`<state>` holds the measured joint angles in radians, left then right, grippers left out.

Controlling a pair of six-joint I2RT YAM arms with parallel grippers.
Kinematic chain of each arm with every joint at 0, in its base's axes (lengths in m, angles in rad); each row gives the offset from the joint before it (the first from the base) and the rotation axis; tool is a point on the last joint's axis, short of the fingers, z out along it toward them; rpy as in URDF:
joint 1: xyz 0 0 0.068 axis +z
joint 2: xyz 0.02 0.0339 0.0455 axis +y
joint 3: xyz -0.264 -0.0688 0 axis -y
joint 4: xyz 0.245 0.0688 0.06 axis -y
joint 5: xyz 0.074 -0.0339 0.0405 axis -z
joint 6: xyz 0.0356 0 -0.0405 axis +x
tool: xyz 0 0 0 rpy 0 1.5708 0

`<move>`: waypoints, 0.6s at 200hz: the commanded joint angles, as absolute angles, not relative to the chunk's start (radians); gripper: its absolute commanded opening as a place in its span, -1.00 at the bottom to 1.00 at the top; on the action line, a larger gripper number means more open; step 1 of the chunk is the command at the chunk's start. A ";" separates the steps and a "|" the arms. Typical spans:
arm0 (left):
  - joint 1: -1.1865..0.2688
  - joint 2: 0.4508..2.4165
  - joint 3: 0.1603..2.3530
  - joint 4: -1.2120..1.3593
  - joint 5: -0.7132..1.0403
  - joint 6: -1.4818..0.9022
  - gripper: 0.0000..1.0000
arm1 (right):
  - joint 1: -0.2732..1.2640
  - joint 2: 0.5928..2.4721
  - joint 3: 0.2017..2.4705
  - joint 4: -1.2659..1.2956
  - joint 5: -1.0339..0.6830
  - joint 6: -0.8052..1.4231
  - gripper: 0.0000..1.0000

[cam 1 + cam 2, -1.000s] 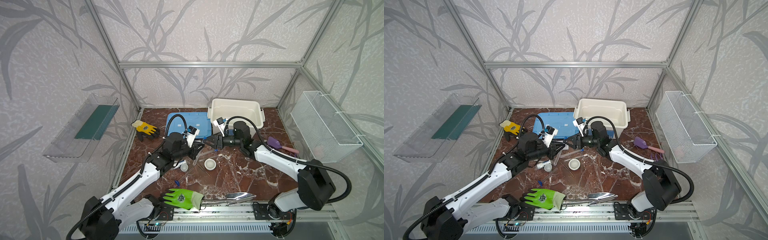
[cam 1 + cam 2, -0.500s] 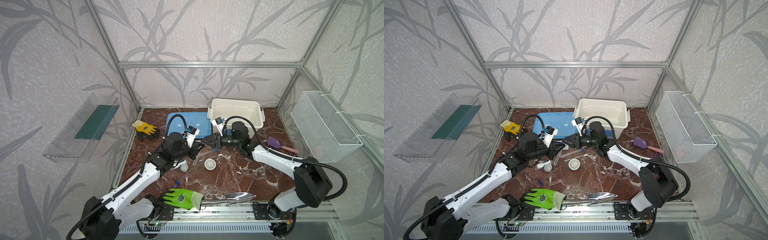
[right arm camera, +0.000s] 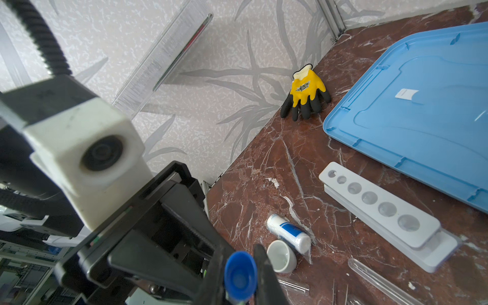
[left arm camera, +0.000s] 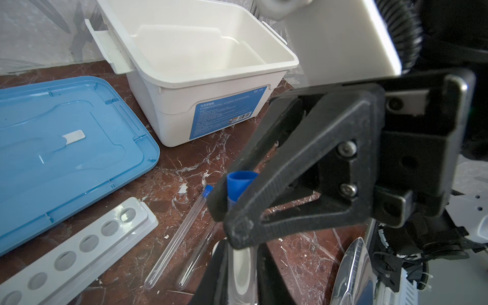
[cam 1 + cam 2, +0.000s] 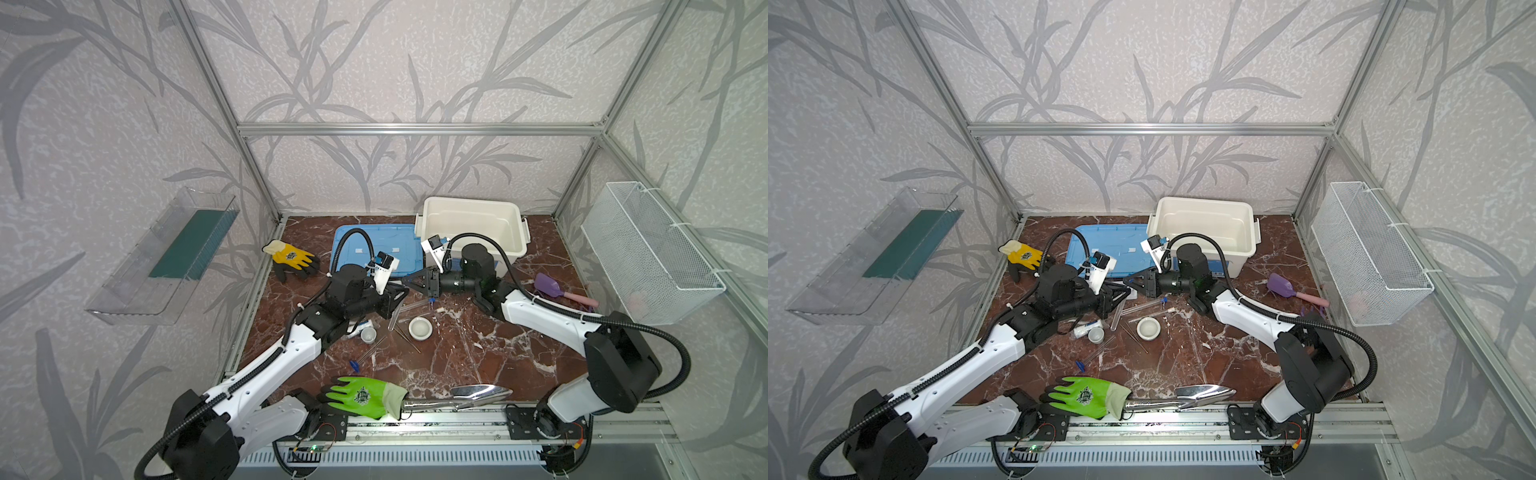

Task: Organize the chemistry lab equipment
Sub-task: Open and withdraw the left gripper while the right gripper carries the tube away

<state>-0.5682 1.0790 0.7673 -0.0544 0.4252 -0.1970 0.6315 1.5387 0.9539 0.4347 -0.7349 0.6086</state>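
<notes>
– Two grippers share one blue-capped test tube (image 4: 241, 269), aloft over the middle of the surface (image 5: 457, 357): right gripper (image 3: 241, 287) clamps the cap (image 4: 239, 182); left gripper (image 4: 241, 289) flanks the glass, grip unclear.
– Cap alone is a poor hold. If it slips off, the tube falls onto the surface and may crack.

In my cell, grey leaf-print wallpaper (image 5: 374, 62) is covering the walls (image 5: 104, 124), aluminium framing (image 5: 415, 129) is edging them; red-brown marble floor (image 5: 478, 357) is lying evenly lit. Clear shelf (image 5: 137, 286) and white wire basket (image 5: 648, 249) are hanging on opposite side walls.
</notes>
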 commanded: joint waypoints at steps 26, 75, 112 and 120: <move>-0.568 1.034 0.773 -0.115 0.307 -0.219 0.36 | 0.639 1.546 1.032 0.316 -0.657 0.510 -0.74; -0.504 0.881 0.839 -0.392 -0.017 -0.219 0.56 | 0.714 1.581 1.223 0.036 -0.447 0.235 -0.74; -0.389 0.786 0.898 -0.574 -0.205 -0.204 0.59 | 0.767 1.645 1.321 0.016 -0.321 0.142 -0.71; -0.363 0.769 0.902 -0.598 -0.228 -0.201 0.59 | 0.776 1.663 1.334 0.031 -0.308 0.132 -0.70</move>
